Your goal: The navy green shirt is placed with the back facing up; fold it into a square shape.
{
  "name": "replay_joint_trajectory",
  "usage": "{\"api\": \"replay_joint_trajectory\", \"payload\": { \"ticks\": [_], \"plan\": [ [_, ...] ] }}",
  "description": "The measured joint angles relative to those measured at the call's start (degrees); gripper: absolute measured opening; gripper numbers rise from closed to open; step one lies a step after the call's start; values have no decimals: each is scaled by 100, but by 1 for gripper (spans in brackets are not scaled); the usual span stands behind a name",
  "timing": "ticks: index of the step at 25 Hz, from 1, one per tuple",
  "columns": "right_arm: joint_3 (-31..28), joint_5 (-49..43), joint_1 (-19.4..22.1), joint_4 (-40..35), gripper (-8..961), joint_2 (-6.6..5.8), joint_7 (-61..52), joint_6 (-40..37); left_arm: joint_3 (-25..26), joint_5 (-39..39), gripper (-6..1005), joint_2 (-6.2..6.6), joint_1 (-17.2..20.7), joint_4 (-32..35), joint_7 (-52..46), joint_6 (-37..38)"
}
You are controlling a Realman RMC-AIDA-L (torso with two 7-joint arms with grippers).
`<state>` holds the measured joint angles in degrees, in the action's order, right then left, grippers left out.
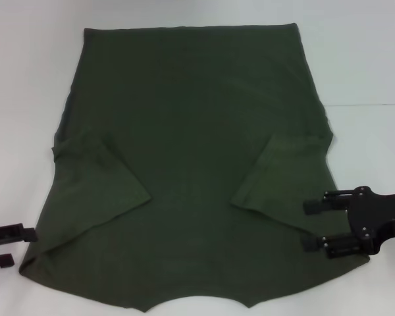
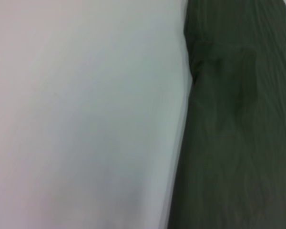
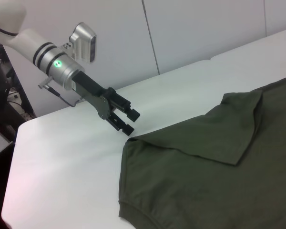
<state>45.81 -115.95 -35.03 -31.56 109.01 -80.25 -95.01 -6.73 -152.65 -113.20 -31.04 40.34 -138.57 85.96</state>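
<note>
Nearest my head camera, at six o'clock, the curved neckline edge of the shirt [image 1: 191,171] runs to the frame's bottom; the shirt lies flat on the white table [image 1: 362,59], both sleeves folded inward, hem straight across at twelve o'clock. I see bare table on all sides, widest at two and ten o'clock. At eight o'clock my left gripper [image 1: 18,245] sits just off the shirt's corner, jaws spread, gripping nothing. At four o'clock my right gripper [image 1: 309,224] reaches in over the shirt's side edge, jaws parted and empty. A small white sticker on its body at three o'clock is too small to read.

On the left wrist camera, I get only the shirt's [image 2: 238,124] side edge against white table [image 2: 81,109]; no fingers show.

On the right wrist camera, the left gripper [image 3: 131,121] hovers just beside the shirt's [image 3: 205,167] corner, jaws apart, with a green light on its arm. Open table [image 3: 62,162] surrounds that corner.
</note>
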Motion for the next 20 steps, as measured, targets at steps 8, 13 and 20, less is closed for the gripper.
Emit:
{"api": "replay_joint_trajectory", "payload": {
  "ticks": [8, 13, 20],
  "plan": [
    [5, -7, -19, 10, 825, 5, 1, 32, -32, -10, 858, 17, -50, -198, 15, -162],
    [7, -7, -25, 20, 825, 5, 1, 48, -47, -11, 858, 17, -58, -228, 6, -189],
    [7, -7, -33, 13, 825, 5, 1, 62, -47, -10, 858, 18, -67, -349, 17, -249]
  ]
}}
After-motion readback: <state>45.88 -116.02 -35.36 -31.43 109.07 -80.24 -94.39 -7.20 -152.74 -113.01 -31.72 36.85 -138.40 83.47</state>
